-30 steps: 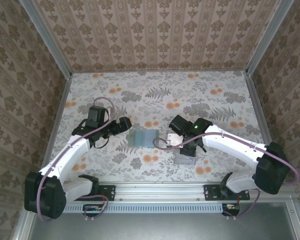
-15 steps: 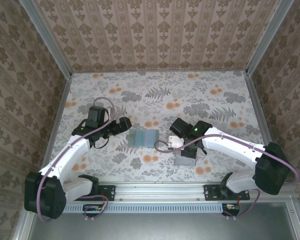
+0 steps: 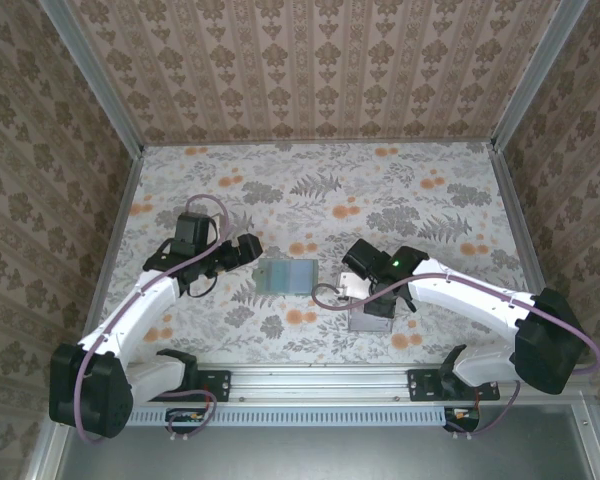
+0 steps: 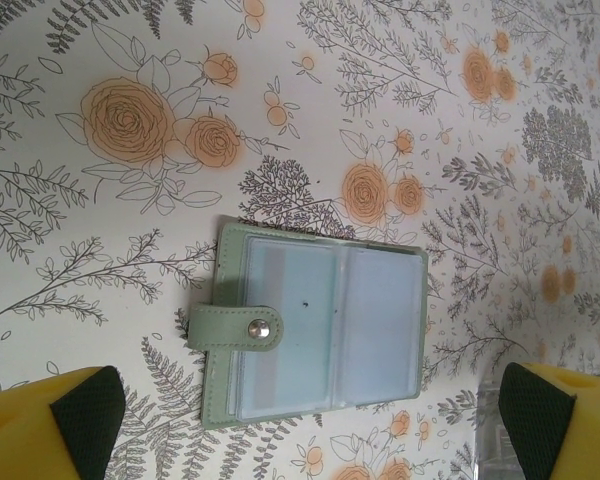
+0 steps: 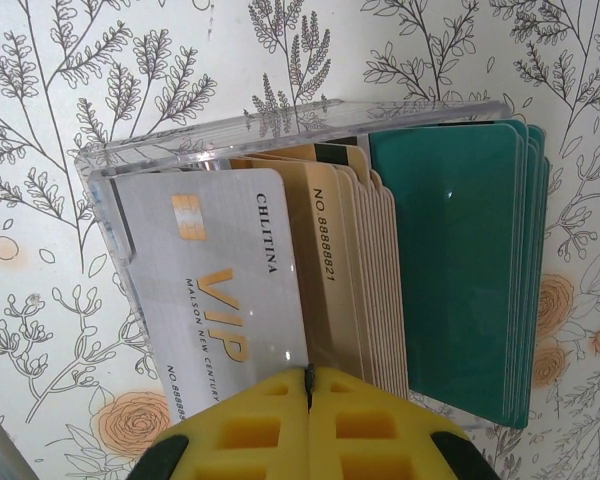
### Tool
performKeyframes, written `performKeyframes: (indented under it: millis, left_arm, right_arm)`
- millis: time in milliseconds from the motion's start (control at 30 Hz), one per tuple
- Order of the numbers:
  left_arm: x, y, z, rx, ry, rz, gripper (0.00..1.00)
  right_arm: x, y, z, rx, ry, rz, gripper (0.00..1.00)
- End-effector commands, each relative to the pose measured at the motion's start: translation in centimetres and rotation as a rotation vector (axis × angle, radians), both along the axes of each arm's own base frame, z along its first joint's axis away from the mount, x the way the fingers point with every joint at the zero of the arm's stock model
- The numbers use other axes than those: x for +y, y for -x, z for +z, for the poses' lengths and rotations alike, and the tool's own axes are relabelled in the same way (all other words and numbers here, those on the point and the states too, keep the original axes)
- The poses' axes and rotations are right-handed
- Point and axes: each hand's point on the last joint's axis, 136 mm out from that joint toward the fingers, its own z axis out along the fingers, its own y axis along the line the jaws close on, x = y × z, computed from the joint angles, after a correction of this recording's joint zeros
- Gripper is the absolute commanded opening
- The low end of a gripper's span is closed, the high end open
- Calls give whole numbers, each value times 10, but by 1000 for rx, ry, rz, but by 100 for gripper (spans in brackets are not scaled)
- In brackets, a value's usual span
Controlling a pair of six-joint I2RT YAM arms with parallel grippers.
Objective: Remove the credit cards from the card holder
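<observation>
The card holder (image 3: 285,275) lies open and flat on the counter (image 3: 430,200). Just left of it hovers the left hand (image 3: 248,248), fingers spread wide and gripping nothing. Right of the card holder, the right hand (image 5: 308,385) is pressed shut over the clear tray (image 5: 280,130). Its tips meet the silver card (image 5: 220,290), though a pinch cannot be confirmed.

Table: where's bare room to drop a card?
Free: the table's far half, beyond card holder and tray; also the strip between card holder and near rail. Crowded: the centre, where right gripper is shut over the tray.
</observation>
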Motion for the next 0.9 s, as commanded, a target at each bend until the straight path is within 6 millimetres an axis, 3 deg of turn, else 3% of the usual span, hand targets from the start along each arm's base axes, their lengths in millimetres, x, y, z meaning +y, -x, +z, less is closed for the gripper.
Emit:
performKeyframes:
  millis: [0,200,700,867]
  left_arm:
    - [2,2,3,0,10,9,100]
    - [2,2,3,-1,9,9,100]
    - [3,3,0,4,8,10,100]
    - [3,3,0,4,5,6,100]
  right_arm:
    - [9,-10,16,-41,-16,12,0]
    - [14,-16,27,-48,-22,27,1]
    - [9,-3,18,-12,-53,-40,1]
    - [17,-12,34,-58,-123,-97,14]
